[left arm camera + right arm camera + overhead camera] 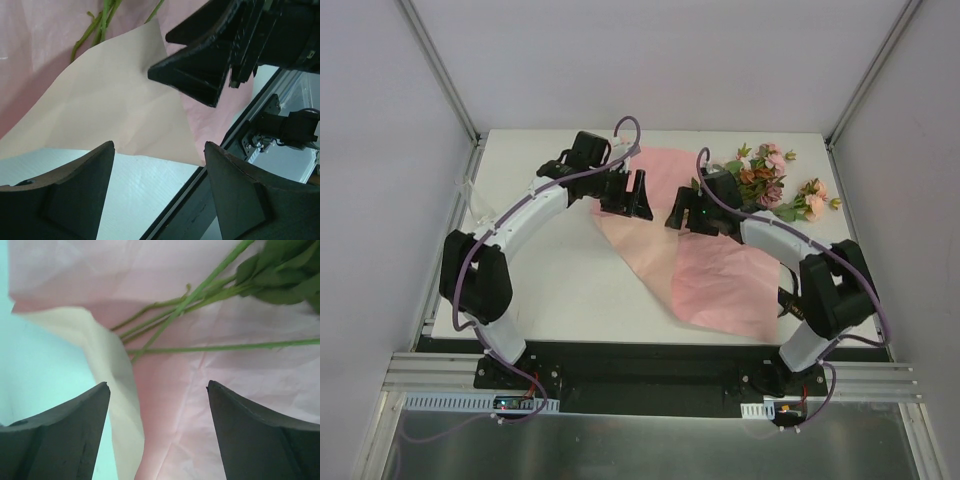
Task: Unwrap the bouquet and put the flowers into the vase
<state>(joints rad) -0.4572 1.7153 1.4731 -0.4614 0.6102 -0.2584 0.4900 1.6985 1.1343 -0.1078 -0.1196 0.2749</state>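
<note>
The flowers (pixel 775 180), long-stemmed sprays of peach-pink roses with rust-orange and mauve blooms, lie at the far right of the table, heads towards the right wall. Their thin green stems (pixel 200 295) run back towards the middle across a flat sheet of pale pink wrapping paper (pixel 725 280). The sheet is spread wide open. One corner is turned over as a cream-coloured flap (pixel 115 110), just beside the stem ends. A black ribbon shows at the right side of the table and a clear vase stands at the far left.

The right gripper (pixel 159 410) hovers over the stem ends with its two dark fingers wide apart and nothing between them. The left gripper (pixel 632 200) hangs close by over the cream flap, also spread and empty, the two near each other above the white table (pixel 550 290).

The unwrapping looks unfinished, so the step in hand is probably opening out the wrapping. To gather the stems well afterwards, the right gripper should:

- Come down where the stems bunch closest together, short of the dark green leaves (pixel 280 275).
- Straddle the whole cluster across its length.
- Close only once its fingertips are under or around the stems, not into the paper.

A pinch that catches the sheet or the flap would drag the wrapping along. The left gripper could pin the paper flat meanwhile. One stem lies splayed apart from the rest and may be missed.
</note>
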